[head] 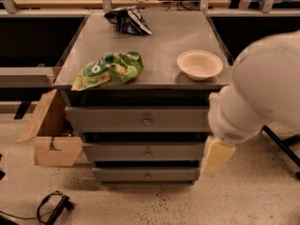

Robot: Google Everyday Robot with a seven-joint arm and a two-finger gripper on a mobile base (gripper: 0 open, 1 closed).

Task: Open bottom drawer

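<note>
The grey cabinet (154,36) has three drawers. The bottom drawer (126,174) is the lowest and slimmest front, with a small round knob (147,175) at its centre, and it looks shut. The middle drawer (122,151) and top drawer (108,120) above it also look shut. My white arm (262,88) fills the right side and covers the cabinet's right edge. A cream block (217,156) hangs from it beside the right ends of the lower drawers. My gripper is in view.
On the cabinet top lie a green chip bag (108,69), a dark bag (127,20) and a beige bowl (199,63). An open cardboard box (51,135) stands left of the cabinet. A black cable (54,207) lies on the floor. A dark chair leg (281,146) is at right.
</note>
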